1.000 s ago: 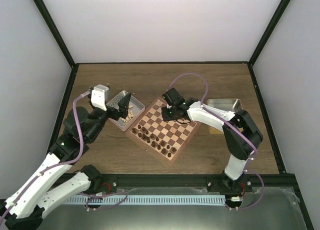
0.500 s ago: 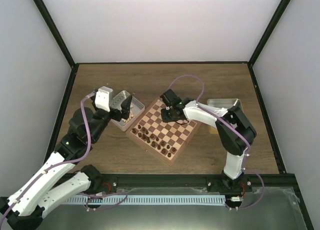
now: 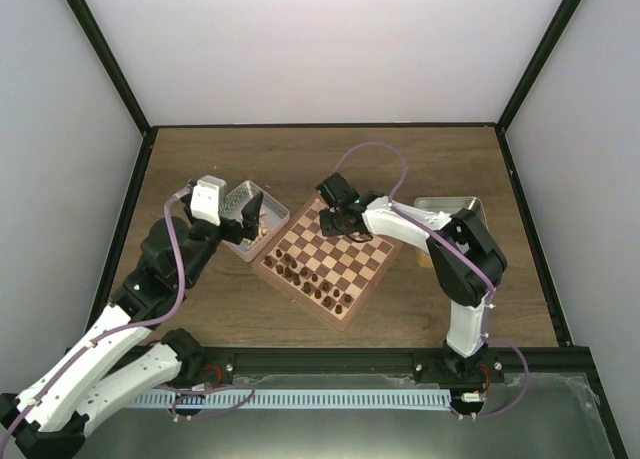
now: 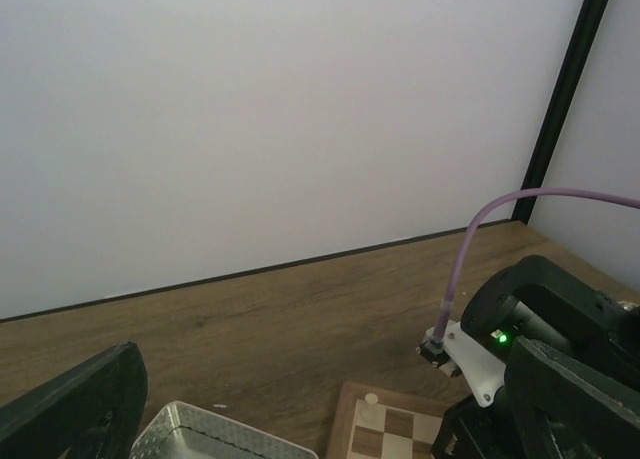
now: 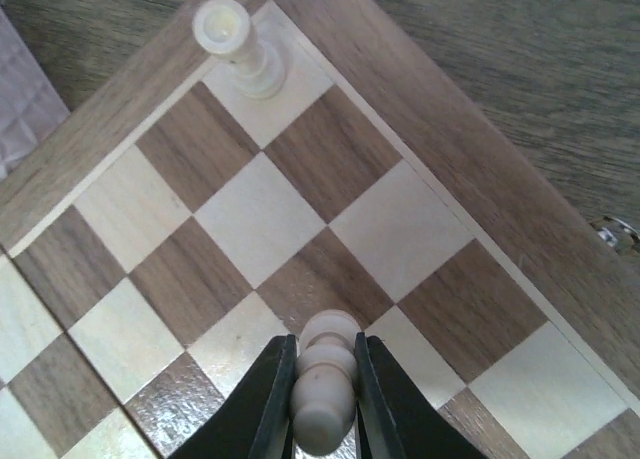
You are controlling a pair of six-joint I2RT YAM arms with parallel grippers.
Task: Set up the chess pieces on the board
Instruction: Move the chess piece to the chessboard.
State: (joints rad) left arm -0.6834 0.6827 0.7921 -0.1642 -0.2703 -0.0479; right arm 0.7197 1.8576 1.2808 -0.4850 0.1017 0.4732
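Note:
The board [image 3: 345, 264] lies turned like a diamond in the middle of the table. My right gripper [image 3: 338, 217] hovers over its far corner, shut on a light beige chess piece [image 5: 326, 374] held between both fingers [image 5: 278, 384] above the squares. Another beige piece [image 5: 240, 47] stands upright on the corner square, also seen as a small beige piece [image 4: 371, 400] in the left wrist view. My left gripper [image 3: 250, 207] is wide open and empty above the left tray [image 3: 272, 219], which holds more beige pieces [image 3: 256, 229].
Dark brown pieces [image 3: 305, 279] fill the board's near-left rows. A second silver tray [image 3: 452, 209] sits right of the board. The right arm's purple cable [image 4: 480, 239] arches over the board's far corner. Black frame posts and white walls enclose the table.
My right gripper has closed on the beige piece and shifted a little left over the board's far corner. The left arm has edged slightly right and stayed open.

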